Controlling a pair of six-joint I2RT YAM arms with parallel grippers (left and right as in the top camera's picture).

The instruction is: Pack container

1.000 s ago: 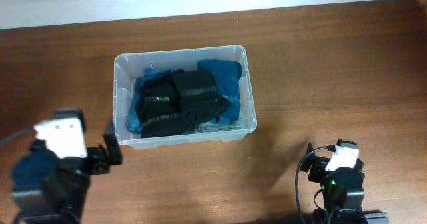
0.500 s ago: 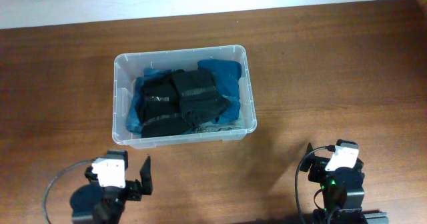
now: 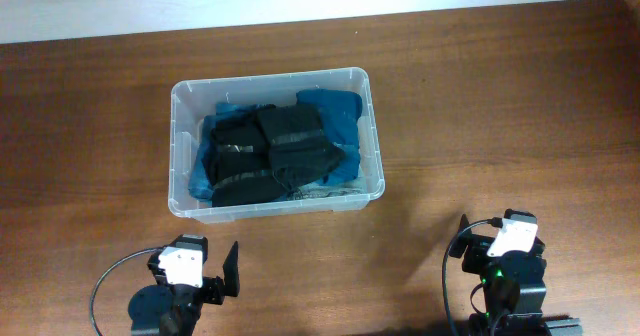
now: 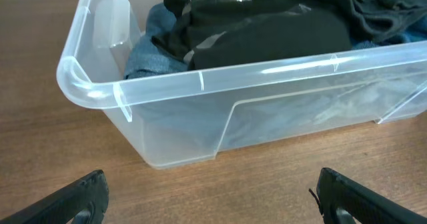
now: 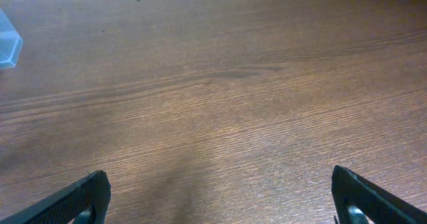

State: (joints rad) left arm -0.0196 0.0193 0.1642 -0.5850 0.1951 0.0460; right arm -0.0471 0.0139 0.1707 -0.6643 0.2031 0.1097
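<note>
The container (image 3: pixel 270 79) sat on the table (image 3: pixel 480 106), packed with black garments (image 3: pixel 270 156) over blue cloth (image 3: pixel 335 111). The left gripper (image 4: pixel 212 201) hung low just before its near wall, fingers spread wide and empty; the right gripper (image 5: pixel 220 201), equally wide and empty, faced bare wood well apart. The likely risk was that a forward reach at that height would ram the wall and shove the container instead of clearing the rim

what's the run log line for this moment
container: on table, filled with clothes | left gripper: open, empty, facing container | right gripper: open, empty, over table
</note>
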